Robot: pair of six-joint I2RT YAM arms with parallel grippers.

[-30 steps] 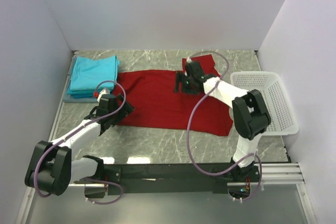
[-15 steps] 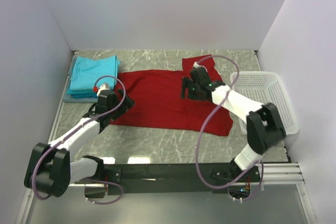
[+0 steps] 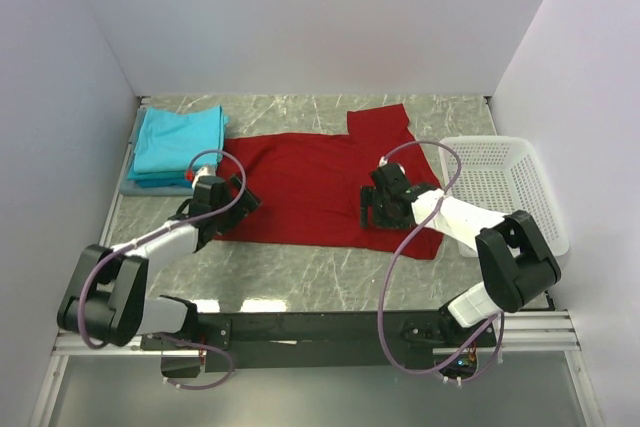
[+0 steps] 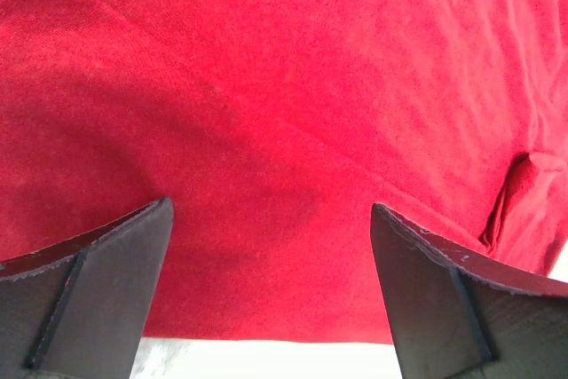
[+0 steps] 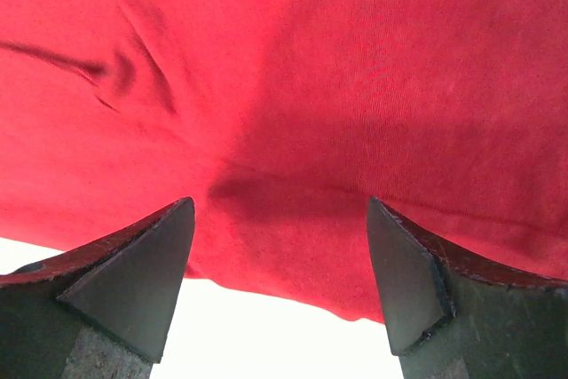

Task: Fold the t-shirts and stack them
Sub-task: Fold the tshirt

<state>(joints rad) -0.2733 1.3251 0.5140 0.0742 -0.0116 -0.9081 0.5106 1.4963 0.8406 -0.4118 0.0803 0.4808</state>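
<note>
Presently the dark red t-shirt [image 3: 310, 182] lies spread flat mid-desk [image 3: 300, 269], with the teal t-shirts [image 3: 178, 142] stacked at the far left corner. Left hand [image 4: 269, 206] and right hand [image 5: 280, 201] both gape wide over its near hem, gripping nothing. Risk: a shallow pinch may catch one layer or slip off, skewing the fold.

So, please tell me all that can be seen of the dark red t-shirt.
The dark red t-shirt is plain soft cloth, spread wide and nearly flat, not a neat rectangle, on the marble table, its length running left to right. One short sleeve points to the far side; a few wrinkles show. The open left gripper is over its left near edge and the open right gripper over its right near edge; contact cannot be told.
</note>
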